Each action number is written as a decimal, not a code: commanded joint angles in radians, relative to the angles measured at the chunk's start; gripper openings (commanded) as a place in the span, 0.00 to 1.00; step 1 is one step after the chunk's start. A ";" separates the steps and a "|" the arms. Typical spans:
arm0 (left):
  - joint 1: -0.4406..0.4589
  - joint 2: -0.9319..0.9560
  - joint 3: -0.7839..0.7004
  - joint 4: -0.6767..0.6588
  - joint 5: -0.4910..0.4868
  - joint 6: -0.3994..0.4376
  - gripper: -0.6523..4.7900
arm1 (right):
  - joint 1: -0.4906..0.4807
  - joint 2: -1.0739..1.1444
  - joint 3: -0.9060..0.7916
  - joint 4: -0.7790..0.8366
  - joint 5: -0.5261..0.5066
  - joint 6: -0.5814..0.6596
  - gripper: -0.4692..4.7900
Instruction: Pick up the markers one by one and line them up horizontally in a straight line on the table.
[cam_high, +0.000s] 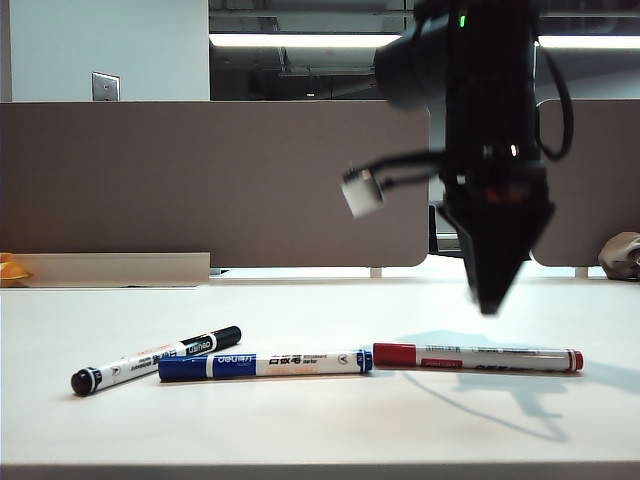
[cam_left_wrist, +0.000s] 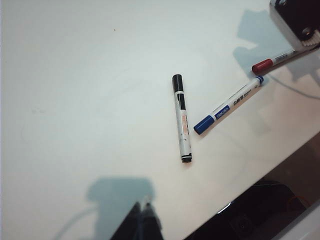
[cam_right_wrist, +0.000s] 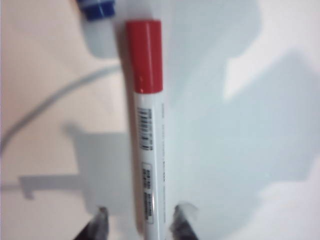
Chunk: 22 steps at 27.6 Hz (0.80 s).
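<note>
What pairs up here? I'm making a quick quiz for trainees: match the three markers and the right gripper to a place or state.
1. black marker
2. blue marker
3. red marker
4. right gripper

a. open, straddling the red marker's barrel
b. middle of the row
c. left end, tilted out of line
d. right end, flat on the table

Pairs: 1-c, 2-b, 3-d, 4-a

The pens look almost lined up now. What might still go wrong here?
The black marker lies tilted, so the row isn't straight yet. The right gripper hangs open over the red marker; its fingers might nudge it against the blue marker. The left gripper is shut, set back.
</note>
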 joint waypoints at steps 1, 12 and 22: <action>-0.001 0.001 0.004 0.035 0.008 0.001 0.11 | 0.023 -0.068 0.002 0.035 -0.006 0.025 0.18; -0.002 0.208 0.004 0.134 0.058 -0.026 0.24 | 0.081 -0.313 0.002 0.101 -0.173 0.336 0.08; -0.166 0.493 0.004 0.290 -0.058 0.000 0.28 | 0.172 -0.457 0.002 -0.051 -0.182 0.392 0.08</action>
